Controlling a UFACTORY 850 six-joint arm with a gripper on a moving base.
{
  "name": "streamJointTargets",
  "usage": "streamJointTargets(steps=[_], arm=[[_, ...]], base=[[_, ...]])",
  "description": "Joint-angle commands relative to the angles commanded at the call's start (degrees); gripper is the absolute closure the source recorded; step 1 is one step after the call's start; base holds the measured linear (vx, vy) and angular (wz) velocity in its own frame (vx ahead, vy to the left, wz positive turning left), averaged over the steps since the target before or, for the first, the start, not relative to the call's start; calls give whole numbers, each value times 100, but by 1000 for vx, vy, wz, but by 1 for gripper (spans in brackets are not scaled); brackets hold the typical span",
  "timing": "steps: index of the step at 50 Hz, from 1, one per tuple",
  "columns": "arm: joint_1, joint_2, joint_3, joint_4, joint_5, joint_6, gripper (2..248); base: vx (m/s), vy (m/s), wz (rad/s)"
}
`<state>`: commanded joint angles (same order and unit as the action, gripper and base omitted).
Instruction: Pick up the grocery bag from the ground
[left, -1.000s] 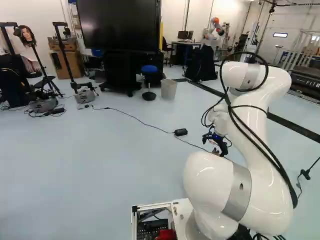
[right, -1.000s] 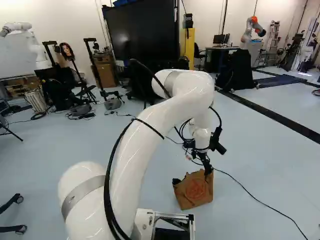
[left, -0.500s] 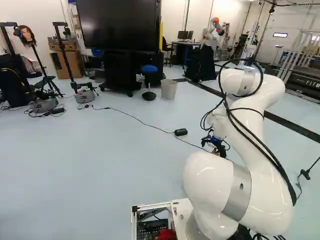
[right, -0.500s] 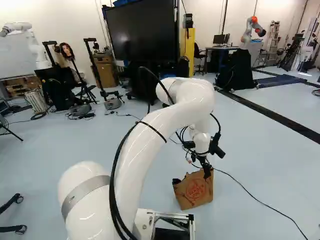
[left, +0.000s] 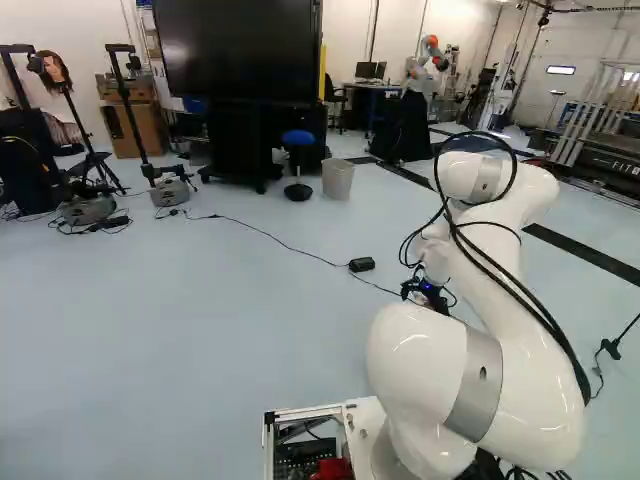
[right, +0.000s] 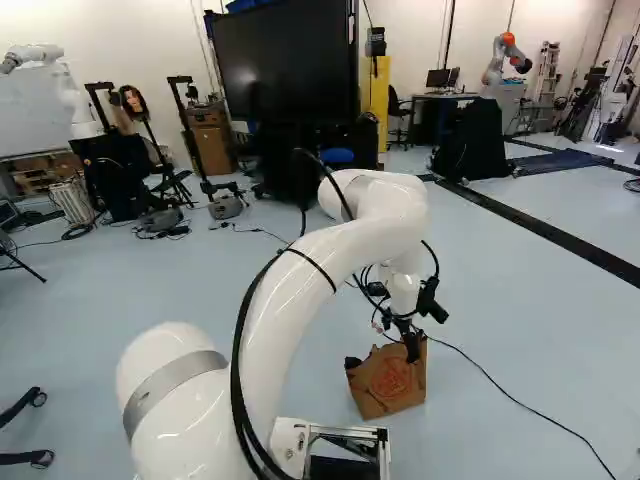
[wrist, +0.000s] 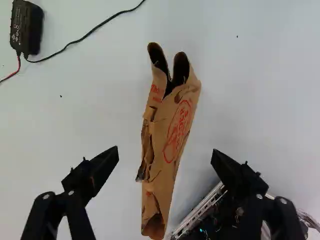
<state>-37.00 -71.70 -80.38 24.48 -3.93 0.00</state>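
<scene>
Our jaws stand wide apart and grip nothing; in the wrist view the brown paper grocery bag (wrist: 167, 130) runs through the gap between them and on ahead, with bare floor (wrist: 90, 110) showing on either side of it. In the right base view they hang over the bag's upper right corner, right of centre and low in the frame, though we can't tell from there whether they touch it. The bag seems to be standing on the floor, narrow from above, its rim creased and ragged. We judge the approach nearly done, with lowering and closing to come. If we close too high, we'd likely catch only that frayed lip, and the paper could rip once it bears weight. If we come down off line, one side could push the bag over, since so slim a thing should tip easily. Gripping near one end might let it swing or sag as it rises. Farther out, the metal frame of our base (wrist: 202, 204) lies close beside the jaws, so a sideways drift of the arm (right: 345, 240) could knock it. The black power adapter (wrist: 35, 25) and its cable (wrist: 93, 31) lie well apart from the bag, probably a snag only if we stray.
</scene>
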Motion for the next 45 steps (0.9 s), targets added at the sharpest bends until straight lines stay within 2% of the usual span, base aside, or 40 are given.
streamJointTargets(steps=[45], arm=[[-1,-960,-825,0,0,0,3]], base=[[0,0,0]])
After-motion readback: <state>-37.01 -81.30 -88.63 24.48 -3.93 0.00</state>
